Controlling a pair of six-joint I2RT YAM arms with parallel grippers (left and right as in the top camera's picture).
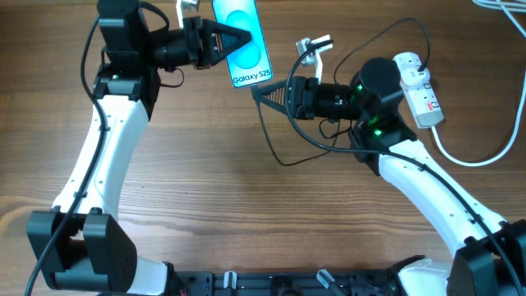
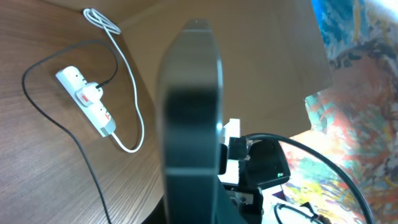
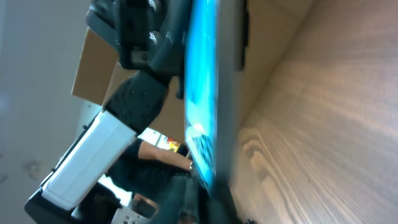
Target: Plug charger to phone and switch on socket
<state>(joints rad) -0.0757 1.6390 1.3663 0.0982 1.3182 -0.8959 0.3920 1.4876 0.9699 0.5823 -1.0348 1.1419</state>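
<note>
My left gripper (image 1: 233, 39) is shut on the phone (image 1: 246, 25) and holds it at the back of the table; the turquoise screen faces up and the "Galaxy" strip points to the front. In the left wrist view the phone (image 2: 189, 106) is a dark blurred edge. My right gripper (image 1: 265, 92) is shut at the phone's "Galaxy" end, with the thin black charger cable (image 1: 282, 161) leading out of it; the plug tip is hidden. The right wrist view shows the phone's screen (image 3: 202, 93) edge-on. The white socket (image 1: 421, 94) lies at the right.
The black cable loops over the wood to the socket (image 2: 87, 102), where a plug sits in an outlet. A thick white cord (image 1: 468, 160) curves from the socket to the right edge. A person and coloured clutter show beyond the table in the wrist views.
</note>
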